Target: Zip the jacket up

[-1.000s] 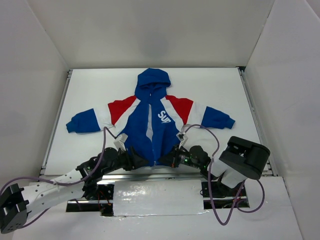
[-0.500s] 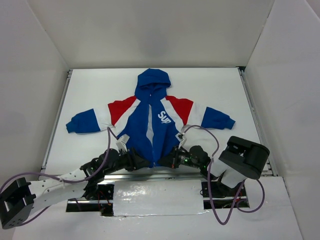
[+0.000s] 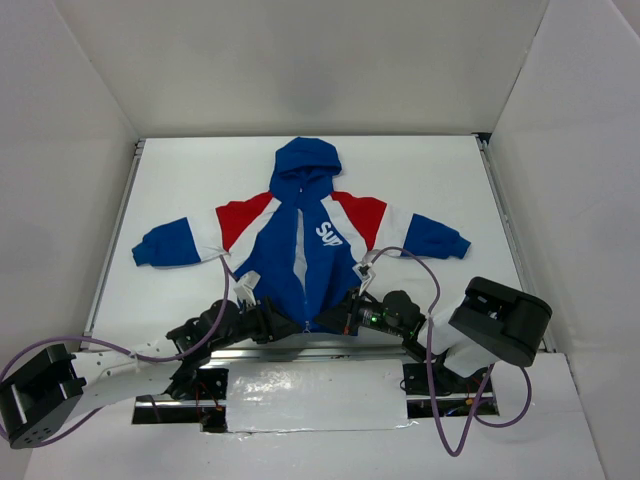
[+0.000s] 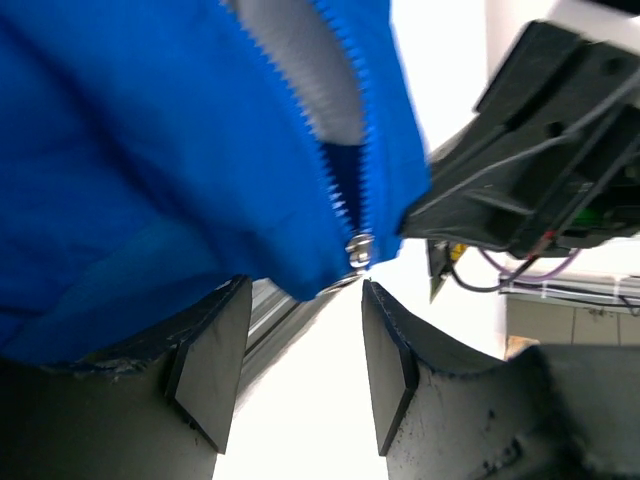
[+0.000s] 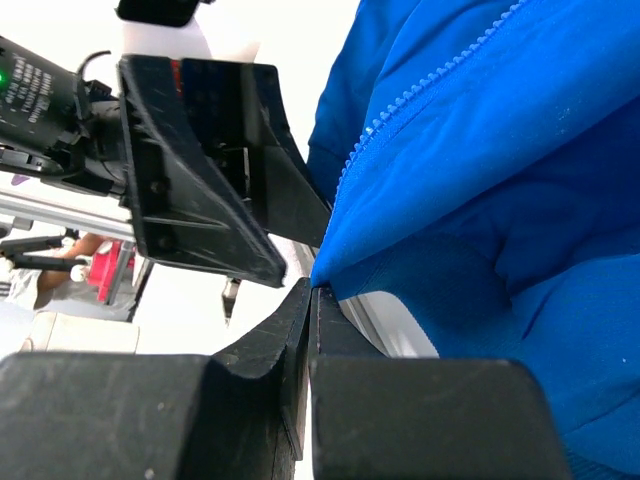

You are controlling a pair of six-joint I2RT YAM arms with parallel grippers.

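Left gripper [image 4: 303, 325]: fingers apart, nothing between them. The zipper slider [image 4: 358, 250] hangs just past the tips, toward 12 o'clock in the wrist view, at the bottom of the hem. Right gripper [image 5: 311, 292]: fingers pressed together, pinching the hem corner of the jacket [image 3: 300, 250] at their very tips. From overhead, you have the two coming at the hem from 8 and 4 o'clock, nearly nose to nose.

The jacket lies flat on the table [image 3: 440, 180], hood at 12, hem at 6 by the near edge, sleeves out to 9 and 3. The front gapes for most of its length and pale lining shows between the rows of teeth, which run down to the slider.

My read is that the hem is anchored and the slider is not yet taken. Next you need to close the left fingers on the slider or its tab, then draw it toward 12 while the right holds the hem taut. It is a small target, and I cannot make out the tab itself.

In your way: the right gripper's body crowds the slider from 3 o'clock, and a purple cable [image 3: 400, 255] loops over the jacket's edge.
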